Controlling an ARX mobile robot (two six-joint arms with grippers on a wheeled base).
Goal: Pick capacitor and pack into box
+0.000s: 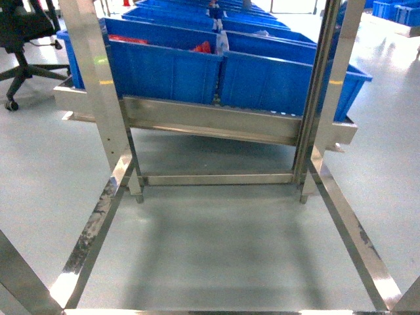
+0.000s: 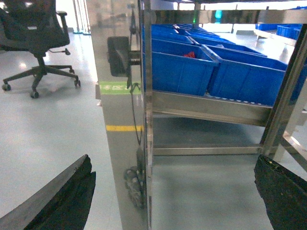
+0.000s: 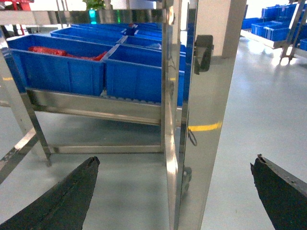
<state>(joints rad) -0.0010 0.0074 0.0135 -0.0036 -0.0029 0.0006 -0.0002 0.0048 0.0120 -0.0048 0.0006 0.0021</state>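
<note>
No capacitor shows in any view, and the box is out of view too. In the left wrist view my left gripper (image 2: 173, 158) is open; its dark fingers (image 2: 67, 196) stand wide apart at the bottom corners, with nothing between them but a steel post and the floor. My right gripper (image 3: 177, 158) is open as well, its dark fingers (image 3: 62, 201) spread either side of a mirror-bright steel upright (image 3: 192, 143). Neither gripper appears in the head view.
A steel rack (image 1: 210, 121) ahead carries big blue plastic bins (image 1: 164, 69), one holding red items (image 1: 203, 47). Steel uprights (image 1: 98, 85) and floor rails (image 1: 354, 230) frame grey floor. A black office chair (image 1: 20, 33) stands at the far left.
</note>
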